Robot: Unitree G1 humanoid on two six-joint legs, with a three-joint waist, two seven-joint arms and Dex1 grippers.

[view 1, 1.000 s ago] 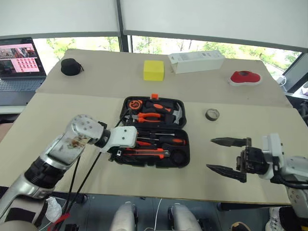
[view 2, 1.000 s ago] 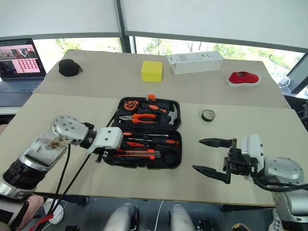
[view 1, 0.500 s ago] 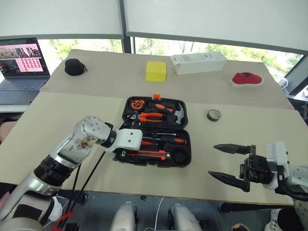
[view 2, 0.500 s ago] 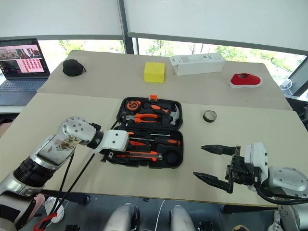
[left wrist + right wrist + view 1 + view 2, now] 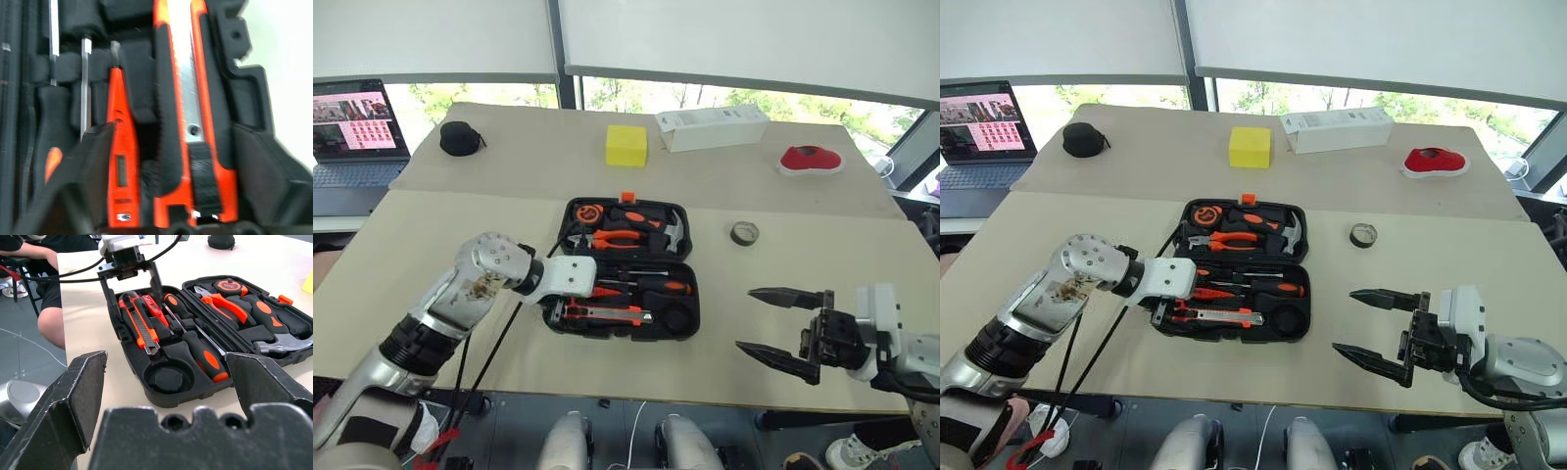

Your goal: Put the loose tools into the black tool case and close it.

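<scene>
The black tool case lies open mid-table. Its near half holds two orange-and-black screwdrivers, a small orange screwdriver and the utility knife, each lying in a slot. My left gripper hangs open over the case's left end. Its fingers straddle the knife's end and the small screwdriver without gripping either. A dark tape roll sits on the table to the right of the case. My right gripper is open over the table's front right, holding nothing.
Pliers, a hammer and a tape measure fill the case's far half. At the back are a laptop, a round black pouch, a yellow block, a white box and a red object. A person's leg is beside the table.
My left gripper's fingers have spread wider over the knife's end, and the knife rests in its slot. The right gripper stays open in place. The camera shifted slightly.
</scene>
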